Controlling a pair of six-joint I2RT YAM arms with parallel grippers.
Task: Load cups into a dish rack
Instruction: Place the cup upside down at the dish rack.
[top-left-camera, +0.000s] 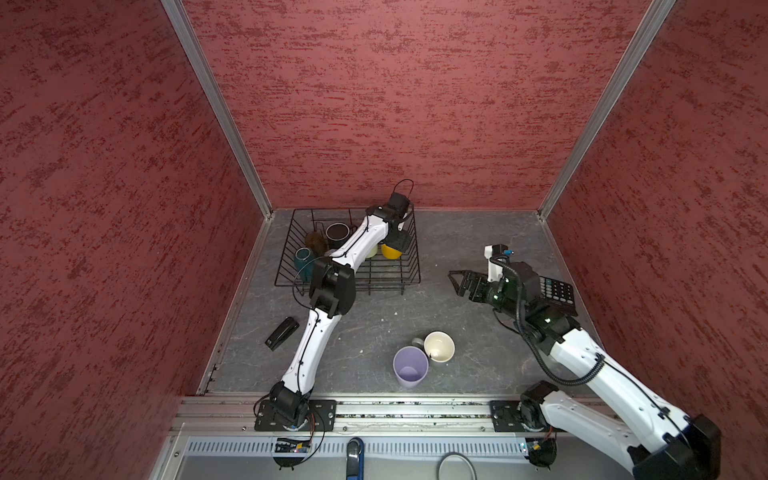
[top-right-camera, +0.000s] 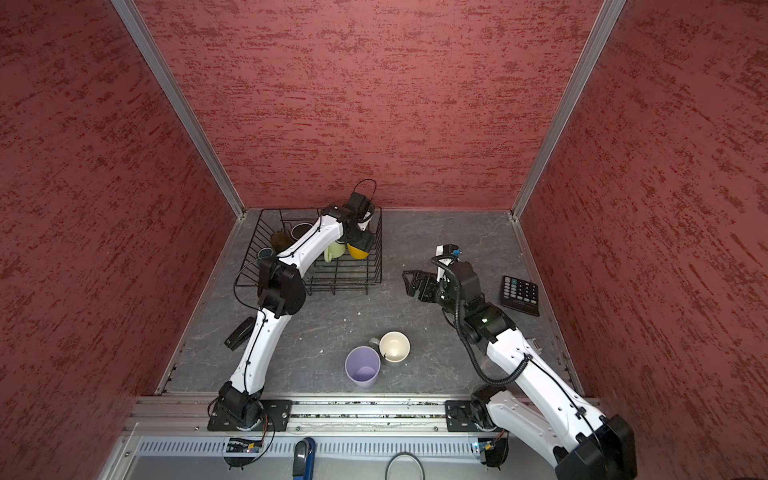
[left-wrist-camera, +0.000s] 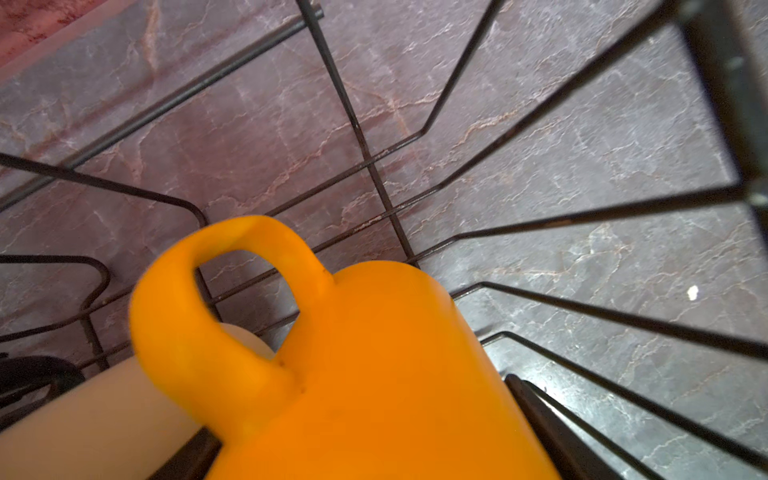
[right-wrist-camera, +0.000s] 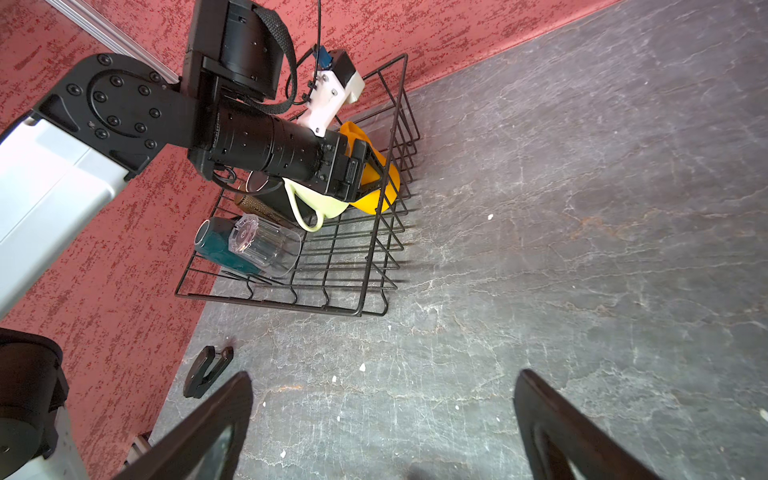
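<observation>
The black wire dish rack (top-left-camera: 353, 286) (top-right-camera: 345, 286) (right-wrist-camera: 365, 266) stands at the back left. My left gripper (top-left-camera: 398, 240) (left-wrist-camera: 365, 436) reaches into its right end, shut on the yellow mug (top-left-camera: 390, 251) (left-wrist-camera: 374, 374) (right-wrist-camera: 388, 183), with a dark finger on each side. The rack also holds a pale green mug (top-right-camera: 334, 250), black mug (top-left-camera: 337, 232), amber tumbler (top-left-camera: 314, 241), teal mug (top-left-camera: 304, 259) and clear ribbed glass (right-wrist-camera: 266, 245). A lilac tumbler (top-left-camera: 410, 366) and a grey mug (top-left-camera: 439, 347) stand on the table at the front. My right gripper (top-left-camera: 456, 283) (right-wrist-camera: 384, 378) hovers open and empty right of the rack.
A black calculator (top-left-camera: 559, 295) (top-right-camera: 520, 295) lies by the right wall, partly under the right arm. A black stapler (top-left-camera: 282, 333) (right-wrist-camera: 205, 370) lies by the left wall beside the left arm. Red walls close three sides.
</observation>
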